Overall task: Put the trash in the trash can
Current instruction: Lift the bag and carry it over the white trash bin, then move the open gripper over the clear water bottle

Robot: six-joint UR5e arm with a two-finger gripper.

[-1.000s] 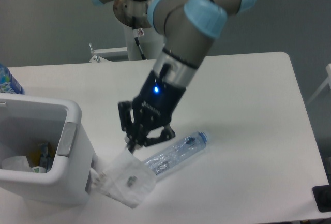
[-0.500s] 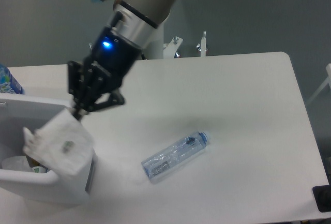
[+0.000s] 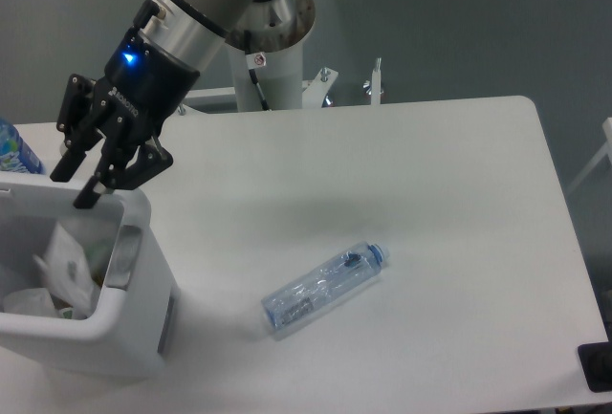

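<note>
The white trash can [image 3: 137, 211] stands at the table's front left corner. The crumpled translucent-white wrapper [image 3: 73, 257] lies inside it, against the right wall. My gripper [image 3: 75, 186] hovers just above the can's back right rim, with its jaws apart and nothing between them. The clear plastic bottle with a bluish label [image 3: 324, 289] lies on its side on the table, well to the right of the can and far from the gripper.
A bottle with a bright blue-and-green label [image 3: 10, 150] stands at the left edge behind the can. Other white scraps [image 3: 27, 303] lie in the can. The arm's base post [image 3: 275, 62] rises behind the table. A black object [image 3: 596, 367] sits at the front right corner.
My gripper carried the wrapper from the table up and left over the trash can, then let it go. The wrapper now lies inside the can. The bottle has not moved.
</note>
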